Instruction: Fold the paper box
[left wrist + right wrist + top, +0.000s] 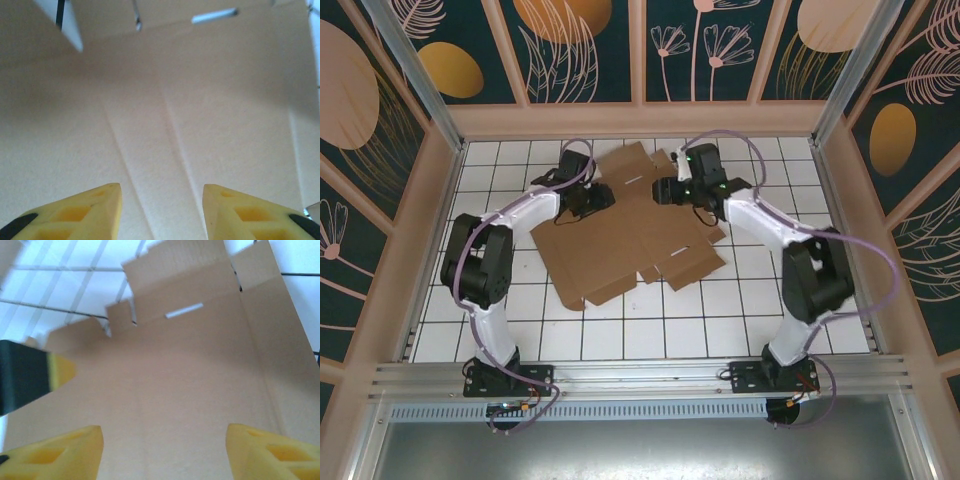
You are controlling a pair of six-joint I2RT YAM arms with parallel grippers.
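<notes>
The paper box (620,240) is a brown die-cut cardboard sheet lying flat and unfolded on the white tiled table (760,310), its flaps spread out. My left gripper (597,197) hovers over the sheet's far left part and my right gripper (665,190) over its far right part, facing each other. In the left wrist view the left gripper (162,195) is open above two creases in the paper box (150,115), nothing between its yellow fingers. In the right wrist view the right gripper (164,435) is open over the paper box (190,370), near a narrow slot (184,310). The left gripper's fingertip (60,372) shows at the left.
Wooden-rimmed walls with floral panels (640,115) enclose the table at the back and sides. Metal posts (415,70) stand at the far corners. Bare tiles lie on each side of the sheet and toward the near edge (640,335).
</notes>
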